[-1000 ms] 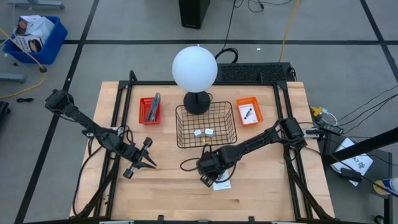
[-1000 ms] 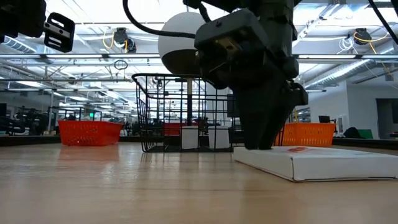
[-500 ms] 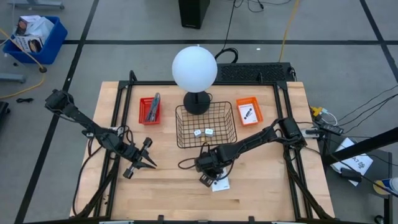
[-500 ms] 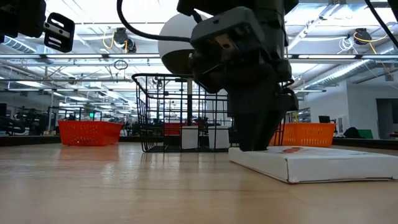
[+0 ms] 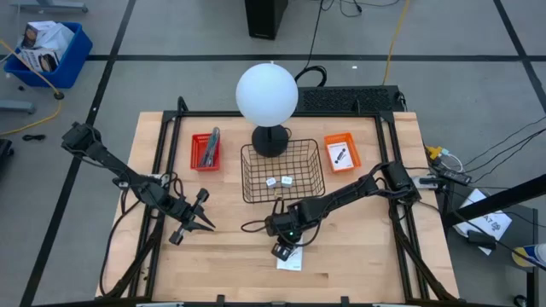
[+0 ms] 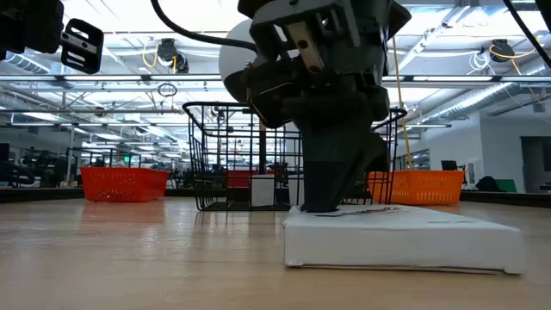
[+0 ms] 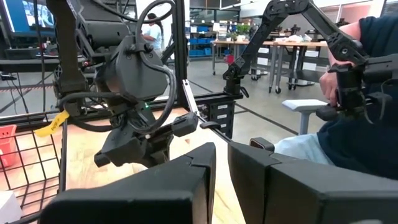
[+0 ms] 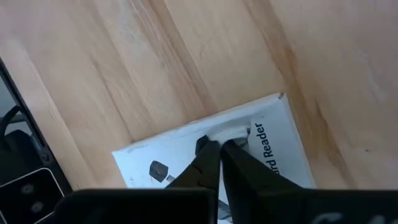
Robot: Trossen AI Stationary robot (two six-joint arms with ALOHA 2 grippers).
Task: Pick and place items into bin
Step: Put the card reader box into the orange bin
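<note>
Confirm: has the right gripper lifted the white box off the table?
No. In the low view the white box lies flat on the wooden table, with the right gripper pressing on its top.

Light wooden table point(image 5: 230, 256) carries black wire basket point(image 5: 282, 171), two orange trays point(image 5: 205, 151) point(image 5: 342, 152), white globe lamp's black base point(image 5: 270, 141), flat white box point(image 5: 289, 257) near front edge.

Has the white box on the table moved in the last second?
Yes. In the high view the white box has slid left and toward the table's front edge, farther from the wire basket, with the right gripper pressing on it.
</note>
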